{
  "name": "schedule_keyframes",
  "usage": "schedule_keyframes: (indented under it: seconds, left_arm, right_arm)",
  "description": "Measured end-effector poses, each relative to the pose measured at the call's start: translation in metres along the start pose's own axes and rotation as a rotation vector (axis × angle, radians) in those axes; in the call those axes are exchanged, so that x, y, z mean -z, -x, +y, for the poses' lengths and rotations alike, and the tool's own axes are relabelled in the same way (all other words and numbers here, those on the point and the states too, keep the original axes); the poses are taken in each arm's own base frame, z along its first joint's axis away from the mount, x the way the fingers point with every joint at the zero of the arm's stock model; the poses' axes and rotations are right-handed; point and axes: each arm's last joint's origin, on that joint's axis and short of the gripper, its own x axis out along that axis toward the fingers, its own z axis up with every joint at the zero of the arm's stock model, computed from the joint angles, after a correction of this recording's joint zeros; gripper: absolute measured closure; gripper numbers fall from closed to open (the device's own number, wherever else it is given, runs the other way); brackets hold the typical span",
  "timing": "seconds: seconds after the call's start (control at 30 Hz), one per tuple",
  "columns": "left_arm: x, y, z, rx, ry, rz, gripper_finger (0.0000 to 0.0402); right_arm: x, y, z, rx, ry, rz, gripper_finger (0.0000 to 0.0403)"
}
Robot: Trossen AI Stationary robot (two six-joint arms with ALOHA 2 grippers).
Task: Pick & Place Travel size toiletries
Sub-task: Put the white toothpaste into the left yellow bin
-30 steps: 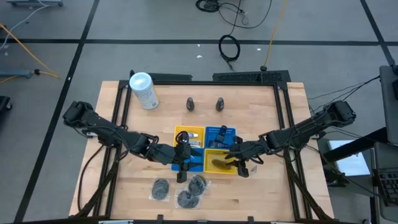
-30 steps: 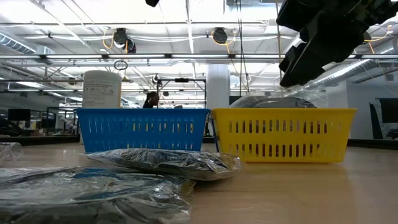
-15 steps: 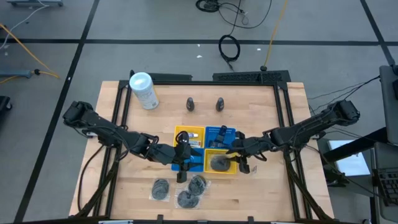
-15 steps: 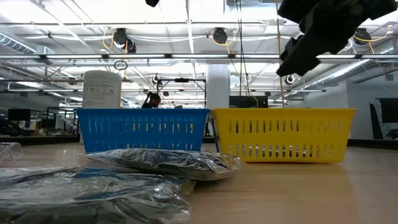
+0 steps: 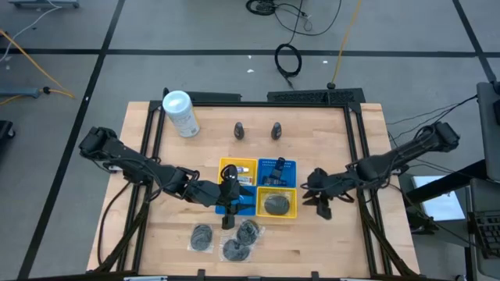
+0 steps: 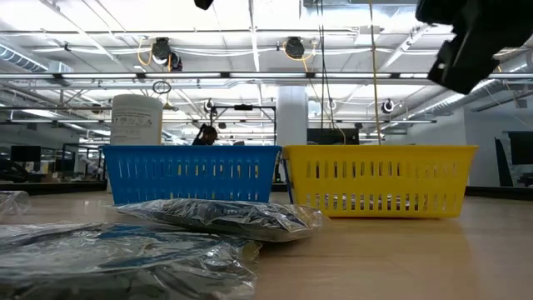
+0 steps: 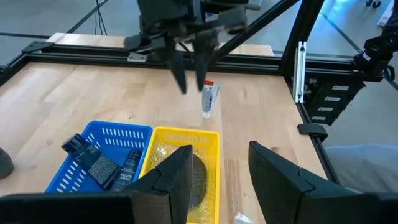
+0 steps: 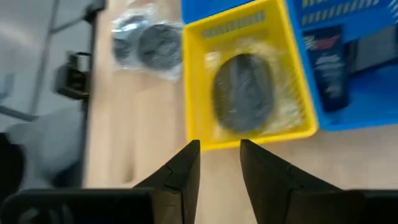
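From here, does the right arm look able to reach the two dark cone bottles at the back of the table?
Probably yes: the right gripper is empty, and bare table lies between it and the cone bottles.

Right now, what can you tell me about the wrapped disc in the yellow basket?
The wrapped disc is dark, round and sealed in crinkled clear wrap. It lies flat on the floor of the front yellow basket, filling most of it, its wrap reaching the walls. Neither gripper touches it.
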Motion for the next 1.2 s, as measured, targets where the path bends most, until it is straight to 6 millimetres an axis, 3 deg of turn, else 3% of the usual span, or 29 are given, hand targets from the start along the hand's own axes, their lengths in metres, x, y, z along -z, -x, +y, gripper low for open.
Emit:
schedule_keyframes:
  seconds: [0.23, 0.6, 0.87, 1.2]
  left_arm:
    - [0.000, 0.000, 0.000, 0.000, 0.000, 0.000, 0.0249]
    - [0.000, 0.000, 0.000, 0.000, 0.000, 0.000, 0.0250]
    - [0.000, 0.000, 0.000, 0.000, 0.000, 0.000, 0.0250]
    - [-0.001, -0.001, 0.003, -0.009, 0.004, -0.001, 0.0250]
  right_arm:
    - [0.013, 0.016, 0.010, -0.090, -0.105, 0.076, 0.0298]
    - [0.029, 0.022, 0.032, -0.220, -0.211, 0.177, 0.0300]
    - [0.020, 0.025, 0.075, -0.542, -0.041, -0.003, 0.0321]
    - [0.000, 0.001, 0.118, -0.365, 0.207, 0.147, 0.0330]
